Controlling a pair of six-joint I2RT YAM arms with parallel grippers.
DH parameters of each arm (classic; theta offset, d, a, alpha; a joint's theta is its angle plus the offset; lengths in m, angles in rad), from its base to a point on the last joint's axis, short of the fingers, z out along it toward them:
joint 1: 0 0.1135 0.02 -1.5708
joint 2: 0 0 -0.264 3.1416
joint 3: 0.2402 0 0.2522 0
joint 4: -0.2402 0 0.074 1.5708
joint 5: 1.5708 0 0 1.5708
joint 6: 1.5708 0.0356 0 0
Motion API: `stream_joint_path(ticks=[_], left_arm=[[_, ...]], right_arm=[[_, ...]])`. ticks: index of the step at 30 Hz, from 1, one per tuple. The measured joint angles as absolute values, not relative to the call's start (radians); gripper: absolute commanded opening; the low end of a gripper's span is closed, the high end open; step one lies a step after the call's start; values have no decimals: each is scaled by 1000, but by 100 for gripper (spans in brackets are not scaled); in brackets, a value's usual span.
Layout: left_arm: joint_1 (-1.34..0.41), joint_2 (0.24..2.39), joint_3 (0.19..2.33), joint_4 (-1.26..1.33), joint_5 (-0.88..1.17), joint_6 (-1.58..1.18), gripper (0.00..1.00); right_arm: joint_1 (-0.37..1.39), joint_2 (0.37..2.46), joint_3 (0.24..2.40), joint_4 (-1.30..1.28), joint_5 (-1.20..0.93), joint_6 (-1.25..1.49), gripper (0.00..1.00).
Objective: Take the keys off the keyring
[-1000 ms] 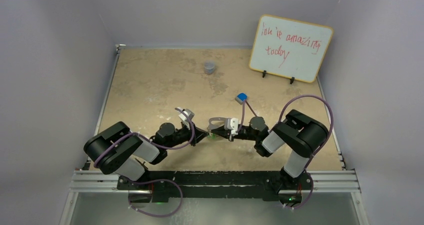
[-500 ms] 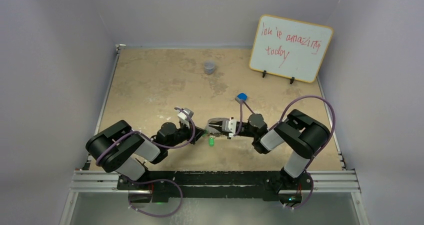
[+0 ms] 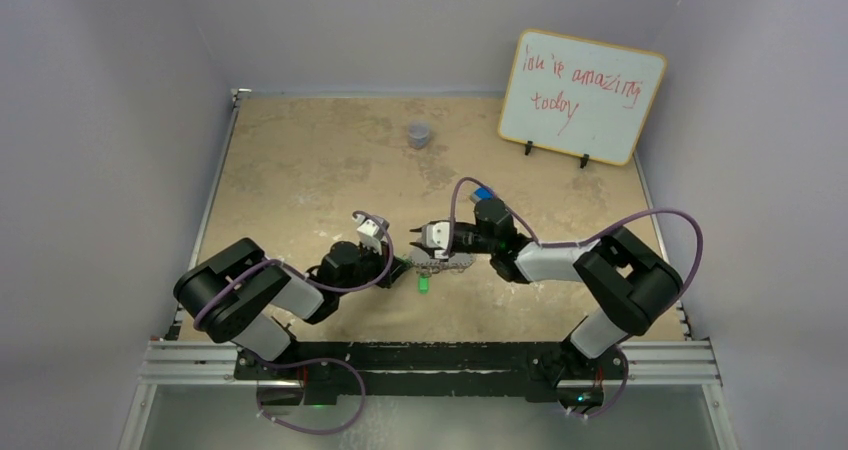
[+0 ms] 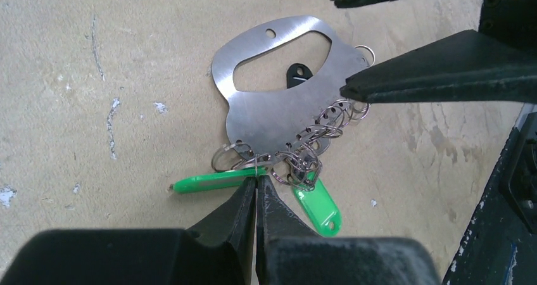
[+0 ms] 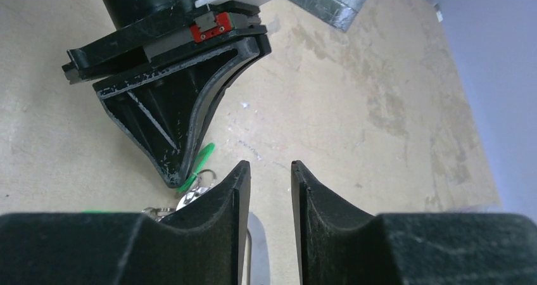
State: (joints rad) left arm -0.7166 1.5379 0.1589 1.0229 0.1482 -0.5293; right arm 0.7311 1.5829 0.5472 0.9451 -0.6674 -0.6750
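Note:
The keyring (image 4: 278, 111), a flat silver plate, lies on the table; it also shows in the top view (image 3: 443, 263). Small wire rings hang along its lower edge. Two green keys (image 4: 209, 182) (image 4: 318, 207) lie below it, one showing in the top view (image 3: 423, 283). A dark-headed key (image 4: 297, 75) shows through its opening. My left gripper (image 4: 256, 178) (image 3: 399, 266) is shut on a thin wire ring by the green key. My right gripper (image 5: 269, 166) (image 3: 428, 240) is open at the keyring's far edge, above the plate (image 5: 256, 247), with nothing between its fingers (image 4: 437, 76).
A small blue block (image 3: 483, 192) sits just behind the right wrist, partly under its cable. A grey cup (image 3: 419, 133) stands at the back middle. A whiteboard (image 3: 582, 95) leans at the back right. The left gripper's fingers (image 5: 177, 126) fill the right wrist view's upper left.
My right gripper has opened and swung back and left, leaving the keyring lying on the table. A green key has dropped into view below it. My left gripper has come down a little.

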Motion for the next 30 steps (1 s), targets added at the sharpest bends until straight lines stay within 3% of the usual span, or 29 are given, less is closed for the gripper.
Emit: stream_joint_path(ticks=[14, 30], left_arm=[[-717, 1527, 181, 932, 143, -601, 0], [-717, 1412, 191, 742, 121, -637, 0]], right_arm=[[759, 1620, 665, 556, -653, -677, 34], [795, 1669, 672, 523, -567, -631, 31]])
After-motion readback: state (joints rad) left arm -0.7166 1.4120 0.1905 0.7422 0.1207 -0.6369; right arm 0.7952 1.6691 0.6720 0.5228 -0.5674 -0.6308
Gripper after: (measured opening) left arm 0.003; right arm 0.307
